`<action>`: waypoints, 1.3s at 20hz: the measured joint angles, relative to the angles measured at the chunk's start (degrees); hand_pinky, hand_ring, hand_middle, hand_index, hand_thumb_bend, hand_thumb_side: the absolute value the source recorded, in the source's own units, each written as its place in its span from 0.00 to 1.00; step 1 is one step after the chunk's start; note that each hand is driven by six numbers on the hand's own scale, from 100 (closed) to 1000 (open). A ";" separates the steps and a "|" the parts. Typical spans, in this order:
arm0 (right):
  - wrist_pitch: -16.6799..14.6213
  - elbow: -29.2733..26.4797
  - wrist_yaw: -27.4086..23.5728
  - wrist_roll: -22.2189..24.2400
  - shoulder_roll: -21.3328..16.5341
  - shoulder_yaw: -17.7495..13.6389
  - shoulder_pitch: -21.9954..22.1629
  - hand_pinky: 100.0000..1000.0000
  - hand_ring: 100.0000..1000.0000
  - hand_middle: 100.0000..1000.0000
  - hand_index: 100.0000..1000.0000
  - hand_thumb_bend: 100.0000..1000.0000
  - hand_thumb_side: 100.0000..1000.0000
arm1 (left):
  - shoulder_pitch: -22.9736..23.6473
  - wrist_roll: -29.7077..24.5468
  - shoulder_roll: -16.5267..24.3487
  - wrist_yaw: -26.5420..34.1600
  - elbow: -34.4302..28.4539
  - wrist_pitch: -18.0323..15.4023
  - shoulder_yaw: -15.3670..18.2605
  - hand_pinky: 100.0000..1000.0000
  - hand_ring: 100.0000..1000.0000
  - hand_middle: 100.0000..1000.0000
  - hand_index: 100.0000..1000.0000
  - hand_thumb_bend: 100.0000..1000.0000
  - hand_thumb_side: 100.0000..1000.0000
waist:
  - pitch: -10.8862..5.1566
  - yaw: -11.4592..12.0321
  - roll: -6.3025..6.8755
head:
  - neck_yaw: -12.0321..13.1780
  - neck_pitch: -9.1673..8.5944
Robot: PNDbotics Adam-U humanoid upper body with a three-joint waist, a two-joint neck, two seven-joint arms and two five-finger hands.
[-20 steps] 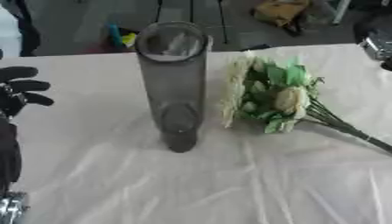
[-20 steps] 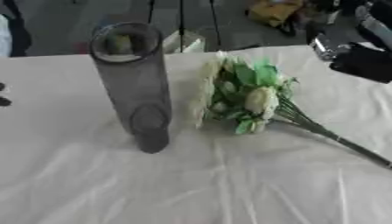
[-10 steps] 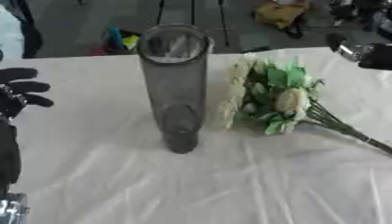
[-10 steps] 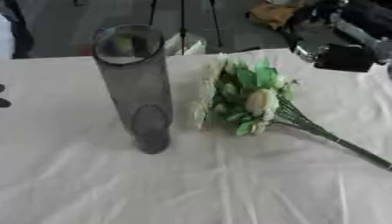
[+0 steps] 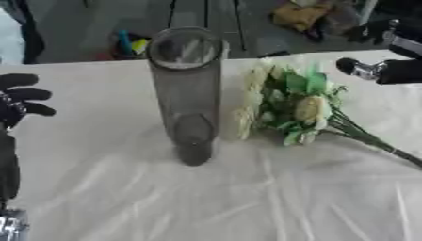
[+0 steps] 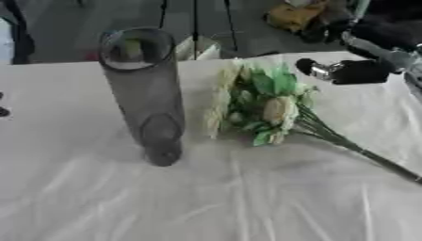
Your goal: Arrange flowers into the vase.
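Flowers [image 5: 293, 106] lie flat on the white cloth [image 5: 214, 197], blooms just beside the vase [image 5: 187, 89], stems trailing off toward the right edge. Vase stands upright and empty at centre. Right hand [image 6: 346, 71] hangs above the cloth near the blooms, not touching them, and whether its fingers are spread or curled, I cannot tell. Left hand [image 5: 18, 98] idles at the left edge, fingers relaxed and apart, holding nothing. This looks like the reach, the opening step, nothing picked up yet. Next move calls for dropping onto the stems, closing round them, lifting the bunch and tipping it stems-first into the vase mouth.
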 measured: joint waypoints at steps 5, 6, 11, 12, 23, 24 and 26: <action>0.25 -0.63 -1.75 2.56 -0.08 0.05 3.05 0.74 0.73 0.75 0.94 0.48 0.92 | -0.04 -0.01 0.00 0.00 0.00 0.00 0.00 0.46 0.58 0.62 0.92 0.00 1.00 | 0.00 -0.20 0.00 | 0.16 0.00; 0.35 -1.21 -2.41 3.31 -0.12 0.02 4.05 0.75 0.73 0.74 0.94 0.49 0.90 | -0.04 -0.01 0.00 0.00 0.00 -0.01 0.00 0.46 0.58 0.62 0.92 0.00 1.00 | 0.00 -0.16 0.00 | 0.18 0.00; 1.61 -4.24 -6.15 6.41 -0.65 -0.78 6.88 0.75 0.74 0.73 0.94 0.53 0.83 | -0.10 -0.10 -0.01 0.00 0.00 -0.09 -0.02 0.46 0.58 0.62 0.92 0.00 1.00 | 0.00 0.03 0.00 | 0.20 -0.01; 1.87 -4.85 -6.70 6.82 -0.79 -0.95 7.40 0.75 0.74 0.73 0.94 0.53 0.83 | -0.12 -0.13 -0.01 0.00 0.00 -0.10 -0.02 0.46 0.58 0.62 0.92 0.00 1.00 | 0.00 0.04 0.00 | 0.22 -0.01; 4.28 -10.82 -4.84 5.22 -0.96 -1.40 13.11 0.74 0.73 0.72 0.92 0.51 0.77 | -0.26 -0.30 -0.04 0.19 0.00 -0.20 -0.32 0.46 0.58 0.61 0.92 0.00 1.00 | 0.06 0.11 0.00 | 0.45 -0.05; 4.41 -10.92 -4.33 5.09 -0.77 -1.40 13.38 0.74 0.73 0.72 0.92 0.51 0.77 | -0.26 -0.32 -0.04 0.20 0.00 -0.19 -0.32 0.46 0.58 0.61 0.92 0.00 1.00 | 0.06 0.11 0.00 | 0.45 -0.06; 4.64 -11.02 -3.42 4.84 -0.48 -1.40 13.83 0.73 0.73 0.72 0.92 0.47 0.74 | -0.26 -0.36 -0.05 0.20 0.00 -0.16 -0.32 0.46 0.58 0.61 0.92 0.00 1.00 | 0.06 0.11 0.00 | 0.45 -0.06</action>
